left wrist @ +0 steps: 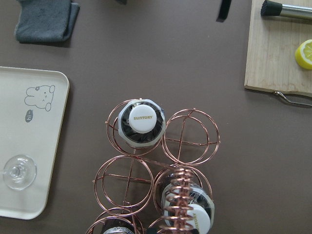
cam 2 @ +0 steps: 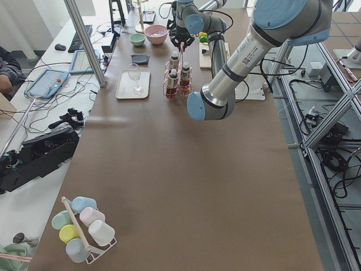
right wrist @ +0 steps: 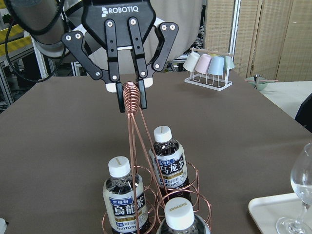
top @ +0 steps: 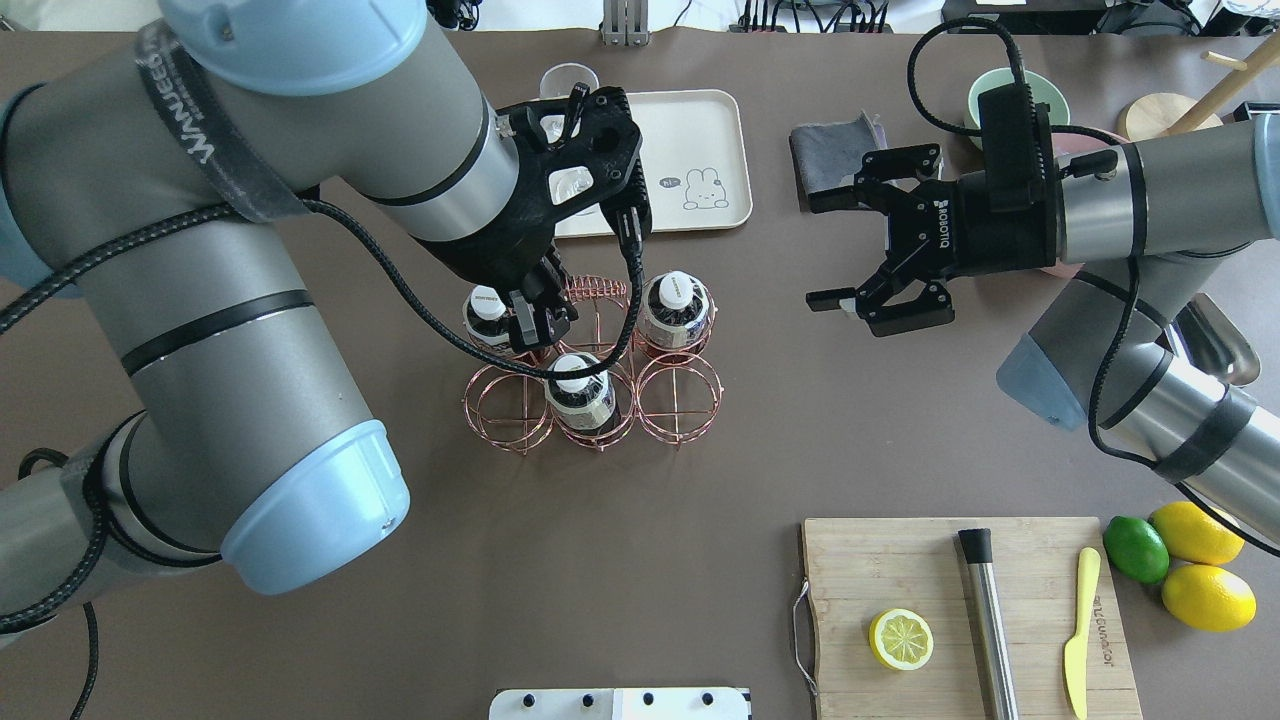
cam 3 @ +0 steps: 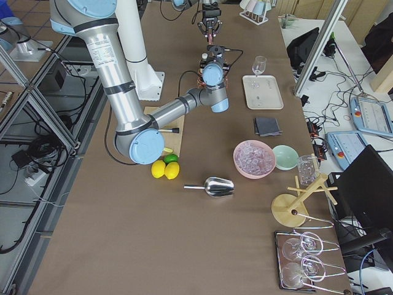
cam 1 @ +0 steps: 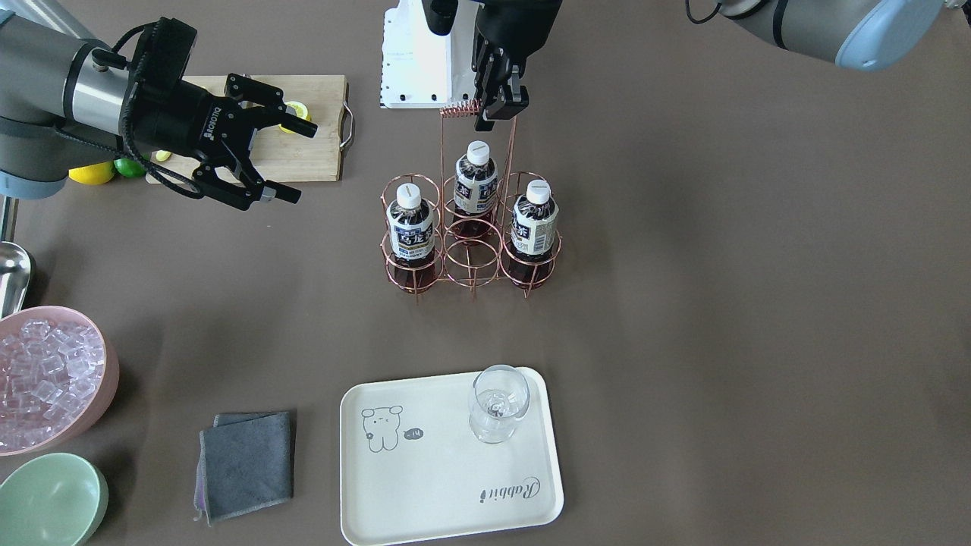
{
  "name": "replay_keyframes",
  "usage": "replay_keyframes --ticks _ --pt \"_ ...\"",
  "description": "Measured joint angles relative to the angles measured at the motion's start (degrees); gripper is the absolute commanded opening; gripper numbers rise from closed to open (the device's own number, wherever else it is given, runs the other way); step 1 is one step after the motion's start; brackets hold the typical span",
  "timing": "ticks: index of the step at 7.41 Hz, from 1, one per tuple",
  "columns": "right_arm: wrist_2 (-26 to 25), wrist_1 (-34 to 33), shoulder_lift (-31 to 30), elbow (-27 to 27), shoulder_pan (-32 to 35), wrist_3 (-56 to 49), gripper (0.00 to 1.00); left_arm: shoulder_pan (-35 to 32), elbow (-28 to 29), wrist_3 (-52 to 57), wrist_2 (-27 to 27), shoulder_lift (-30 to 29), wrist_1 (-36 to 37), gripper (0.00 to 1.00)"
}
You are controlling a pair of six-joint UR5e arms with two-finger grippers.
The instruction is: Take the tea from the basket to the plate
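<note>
Three tea bottles (cam 1: 410,224) (cam 1: 476,182) (cam 1: 535,224) with white caps stand in a copper wire basket (cam 1: 470,267) at mid-table. My left gripper (cam 1: 494,108) is shut on the basket's coiled handle (cam 1: 457,111), directly above the bottles; the right wrist view shows its fingers (right wrist: 121,100) clamped on the coil (right wrist: 132,95). My right gripper (cam 1: 300,161) is open and empty, in the air to the side of the basket, over bare table between the cutting board and the grey cloth. The cream plate (cam 1: 447,470) with a bear print lies beyond the basket and holds a clear glass (cam 1: 497,406).
A wooden cutting board (top: 900,570) carries a lemon half (top: 901,639), a steel muddler (top: 990,620) and a yellow knife (top: 1078,630). Lemons and a lime (top: 1195,565) lie beside it. A grey cloth (cam 1: 246,462), a pink ice bowl (cam 1: 45,379) and a green bowl (cam 1: 45,500) sit near the plate.
</note>
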Motion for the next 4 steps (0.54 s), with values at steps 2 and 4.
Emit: replay_keyframes --ticks 2,4 --pt "-3.55 0.03 0.34 -0.30 -2.84 -2.27 1.00 -0.03 -0.01 -0.02 -0.01 0.01 0.03 0.00" --pt "-8.24 0.04 2.15 -1.94 -5.17 -5.22 1.00 -0.03 0.05 -0.03 -0.01 0.05 0.10 0.00"
